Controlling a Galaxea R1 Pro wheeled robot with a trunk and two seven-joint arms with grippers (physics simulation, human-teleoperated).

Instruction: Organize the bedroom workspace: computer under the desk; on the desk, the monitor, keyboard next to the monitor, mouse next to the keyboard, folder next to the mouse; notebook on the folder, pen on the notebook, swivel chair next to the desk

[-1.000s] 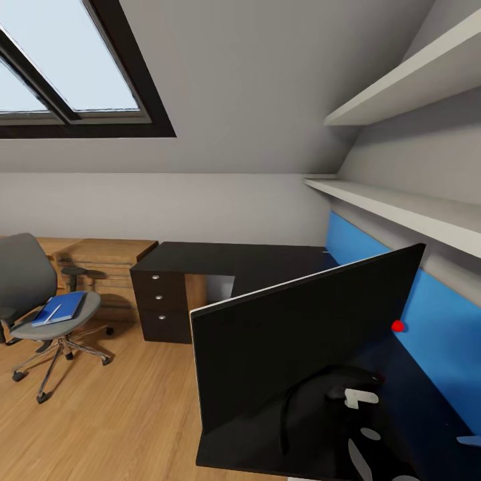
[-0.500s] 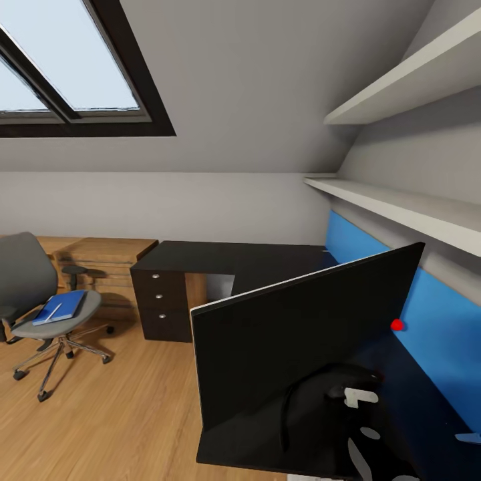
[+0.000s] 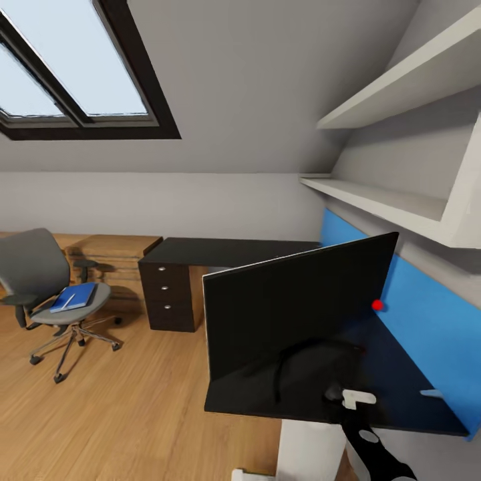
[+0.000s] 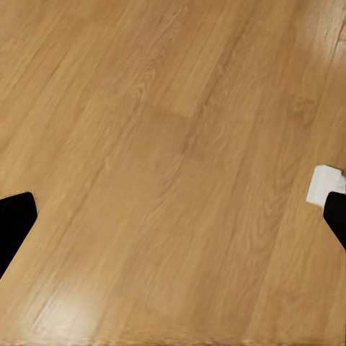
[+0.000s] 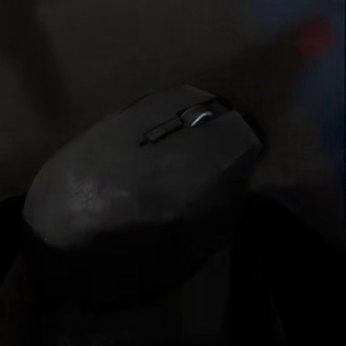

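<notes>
Wood floor (image 3: pixel 133 414), sloped ceiling with skylight, wall shelves to the right. Far left: swivel chair (image 3: pixel 40 280) with the folder (image 3: pixel 75 296) on its seat, well apart from the desk (image 3: pixel 227 252). Monitor (image 3: pixel 294 307) stands on the near desk wing, angled, red dot at its lower corner. Left gripper (image 4: pixel 173 216): fingers spread wide over bare floor, nothing between them. Right wrist view: mouse (image 5: pixel 144 187) seen close up, dark, scroll wheel visible; right gripper looks clamped on it, though the fingers themselves are too dark to confirm. Likely step: placing the mouse on the desk. Advice: clear the monitor stand, lower it flat, leave room for the keyboard beside the monitor.
</notes>
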